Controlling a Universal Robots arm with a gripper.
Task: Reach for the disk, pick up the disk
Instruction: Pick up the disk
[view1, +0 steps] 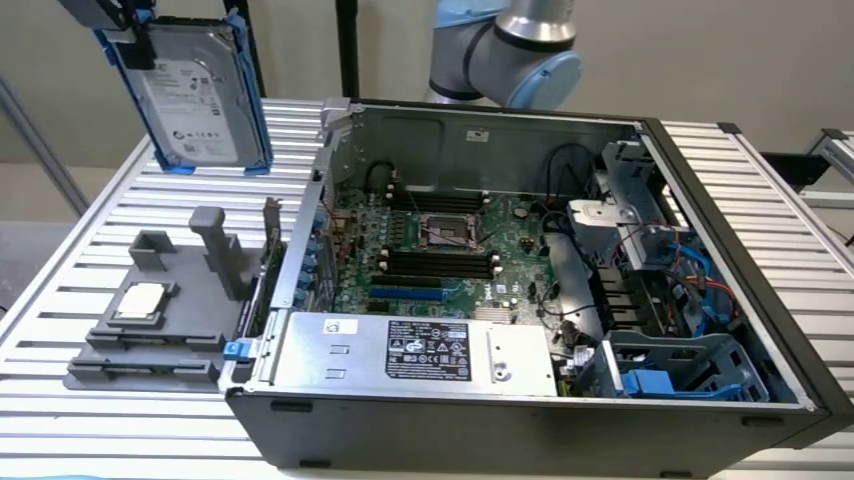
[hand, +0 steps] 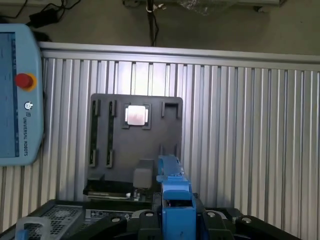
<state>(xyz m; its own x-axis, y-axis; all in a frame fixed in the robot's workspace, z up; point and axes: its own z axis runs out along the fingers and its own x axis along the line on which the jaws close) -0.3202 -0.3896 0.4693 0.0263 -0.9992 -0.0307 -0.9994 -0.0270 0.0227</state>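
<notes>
The disk (view1: 198, 92), a silver-grey hard drive with a white label in a bright blue carrier, hangs upright in the air above the table's far corner on the exterior view's left. My gripper (view1: 115, 28) is shut on its top edge. In the wrist view the blue carrier edge (hand: 176, 200) sticks out between the dark fingers (hand: 146, 219), with my gripper (hand: 178, 222) clamped around it. The drive's lower edge is clear of the table.
An open computer case (view1: 694, 160) with motherboard and cables fills the middle of the slatted table (view1: 120, 205). Beside it lies a grey fixture (view1: 127, 365) (hand: 115, 150) holding a small silver chip (view1: 142, 300) (hand: 136, 115). A teach pendant (hand: 17, 95) rests at the table's edge.
</notes>
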